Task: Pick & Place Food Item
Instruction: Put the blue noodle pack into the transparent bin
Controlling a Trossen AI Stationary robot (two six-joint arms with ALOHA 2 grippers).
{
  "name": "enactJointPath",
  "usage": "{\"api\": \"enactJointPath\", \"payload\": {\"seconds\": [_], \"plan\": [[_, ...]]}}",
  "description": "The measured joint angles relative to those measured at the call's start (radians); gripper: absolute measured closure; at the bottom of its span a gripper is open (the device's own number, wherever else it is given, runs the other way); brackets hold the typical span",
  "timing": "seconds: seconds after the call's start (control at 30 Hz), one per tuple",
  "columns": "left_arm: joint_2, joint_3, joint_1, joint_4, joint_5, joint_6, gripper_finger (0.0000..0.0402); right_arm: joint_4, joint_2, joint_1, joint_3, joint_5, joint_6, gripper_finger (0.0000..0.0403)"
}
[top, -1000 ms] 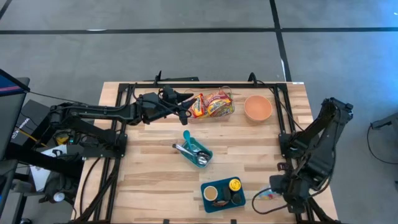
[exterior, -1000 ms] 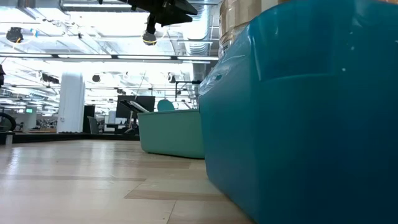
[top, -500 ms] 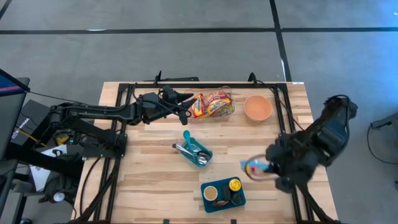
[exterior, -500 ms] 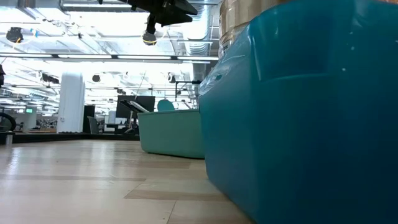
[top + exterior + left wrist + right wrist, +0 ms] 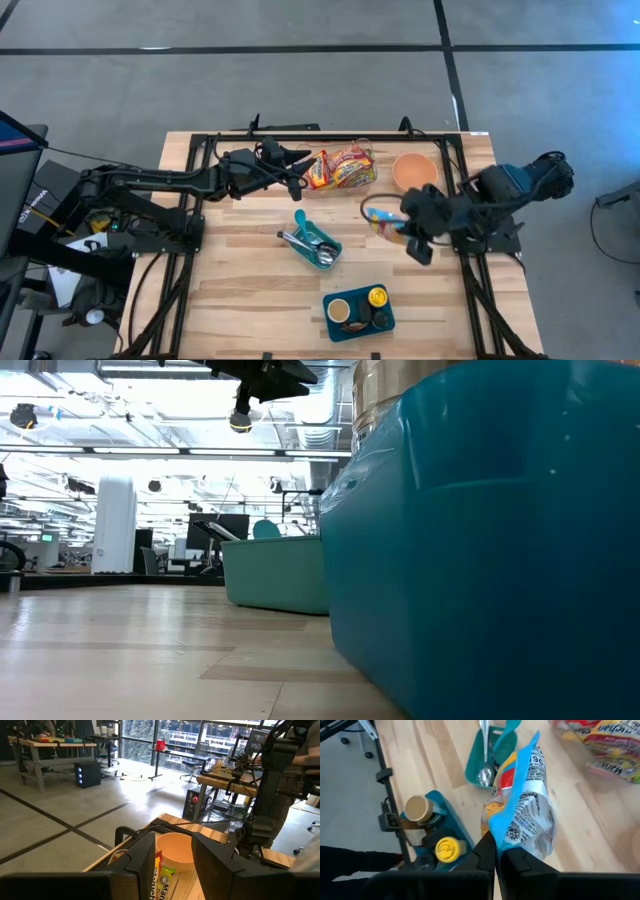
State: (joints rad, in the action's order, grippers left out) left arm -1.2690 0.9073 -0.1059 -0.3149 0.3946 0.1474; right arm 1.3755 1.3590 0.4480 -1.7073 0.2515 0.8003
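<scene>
Two dark jointed arms, black cabling, flat black fingers.

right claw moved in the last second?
Yes. The right claw, shut on a blue snack bag, swung from the table's near right corner toward the far side, now beside the orange bowl.

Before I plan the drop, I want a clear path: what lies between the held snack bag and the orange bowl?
The right arm's black cable loop shows over bare wood between the snack bag and the orange bowl, in the high view.
</scene>
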Motion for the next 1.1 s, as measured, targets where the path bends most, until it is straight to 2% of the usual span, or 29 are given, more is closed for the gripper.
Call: {"api": "enactJointPath", "payload": {"seconds": [0.13,0.5,0.7,1.1], "plan": [[0.0,0.0,0.0,0.0,0.0,0.0,0.028,-0.011,0.0,-0.088,0.0,-0.04,-0.091,0.0403],[0.0,0.0,0.0,0.0,0.0,0.0,0.028,-0.035,0.004,-0.26,0.0,-0.07,-0.3,0.0403],[0.0,0.0,0.0,0.0,0.0,0.0,0.028,-0.132,0.005,-0.333,0.042,-0.078,-0.417,0.0403],[0.0,0.0,0.0,0.0,0.0,0.0,0.028,-0.269,0.004,-0.492,0.139,-0.275,-0.569,0.0403]]}}
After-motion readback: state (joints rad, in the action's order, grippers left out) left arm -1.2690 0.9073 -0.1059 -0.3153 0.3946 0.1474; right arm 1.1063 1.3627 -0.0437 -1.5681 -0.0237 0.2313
